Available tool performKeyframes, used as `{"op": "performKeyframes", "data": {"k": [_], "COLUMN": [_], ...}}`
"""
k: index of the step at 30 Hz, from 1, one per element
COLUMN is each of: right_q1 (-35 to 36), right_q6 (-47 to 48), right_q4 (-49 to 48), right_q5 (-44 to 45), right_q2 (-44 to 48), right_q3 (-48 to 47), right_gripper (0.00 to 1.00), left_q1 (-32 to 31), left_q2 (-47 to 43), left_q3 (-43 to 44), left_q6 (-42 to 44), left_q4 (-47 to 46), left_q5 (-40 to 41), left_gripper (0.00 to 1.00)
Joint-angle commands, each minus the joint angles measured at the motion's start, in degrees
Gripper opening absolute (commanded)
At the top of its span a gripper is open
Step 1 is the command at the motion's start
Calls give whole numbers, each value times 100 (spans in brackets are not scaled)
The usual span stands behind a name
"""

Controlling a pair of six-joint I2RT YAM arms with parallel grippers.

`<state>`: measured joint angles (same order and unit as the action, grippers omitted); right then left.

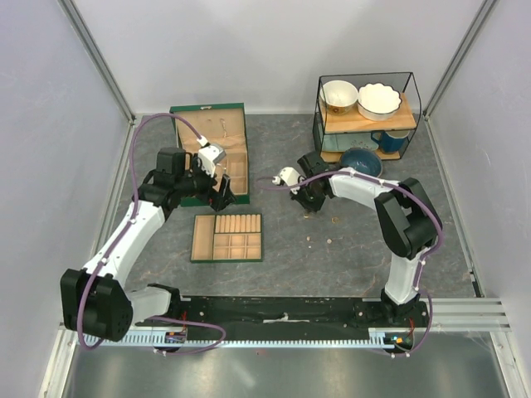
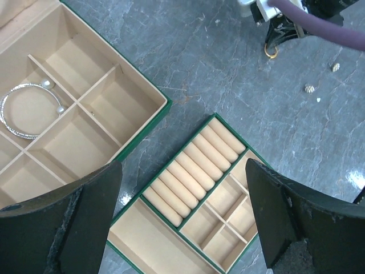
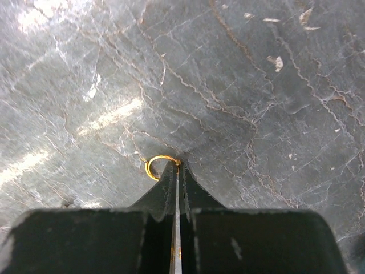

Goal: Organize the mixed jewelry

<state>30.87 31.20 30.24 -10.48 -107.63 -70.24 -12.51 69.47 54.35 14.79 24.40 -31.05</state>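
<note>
The right end effector (image 3: 177, 169) was pressed together on the edge of the small gold ring (image 3: 149, 169) at the table (image 3: 256, 114), likely to lift it, while only the left wrist view showed the left end effector (image 2: 183, 165) spread wide above the tray (image 2: 148, 240) and the silver bangle (image 2: 23, 135) inside the green box (image 2: 122, 108).

I take the shallow green tray with tan compartments (image 1: 226, 238) as my mark. My left gripper (image 1: 221, 196) hangs just behind it, by the open green box (image 1: 207, 124). My right gripper (image 1: 310, 206) sits low to the tray's right, slightly behind. A few tiny pale specks (image 1: 328, 240) lie right of the tray.
</note>
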Motion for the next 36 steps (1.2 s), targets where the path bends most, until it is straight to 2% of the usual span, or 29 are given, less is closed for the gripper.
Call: {"op": "performKeyframes", "data": {"k": [1,4,5,11,16,21,25,29,34,36], "right_q1": [-29,-29,-29,-29,-29,-20,-20,-20,-20,-20], "right_q6": [-842,-1370,-1493,-2398,-3398,-4147,-4526,-4614,-4728,-4798], "right_q4": [-9,-35,-36,-395,-869,-1134,-1257,-1301,-1415,-1459], "right_q5": [-42,-112,-156,-323,-481,-657,-867,-1008,-1052,-1088], "right_q2": [84,190,182,339,515,524,524,568,709,788], "right_q3": [-578,-947,-1165,-1659,-1853,-2125,-2196,-2170,-2029,-1994], "right_gripper": [0,0,0,0,0,0,0,0,0,0], "left_q1": [-14,-6,-14,-85,-427,-831,-1200,-1289,-1289,-1289], "left_q2": [-303,-434,-417,145,172,479,655,761,954,1033], "left_q3": [-231,-538,-713,-653,-741,-382,-57,67,339,436], "left_q6": [-676,-1343,-1425,-2655,-3314,-3570,-3465,-3439,-3447,-3491], "left_q4": [-979,-1585,-2110,-2896,-3599,-3513,-3241,-3240,-3249,-3179], "left_q5": [-41,-418,-498,-867,-342,501,1187,1382,1470,1531], "left_gripper": [96,95,94,89,87,80,73,69,56,55]}}
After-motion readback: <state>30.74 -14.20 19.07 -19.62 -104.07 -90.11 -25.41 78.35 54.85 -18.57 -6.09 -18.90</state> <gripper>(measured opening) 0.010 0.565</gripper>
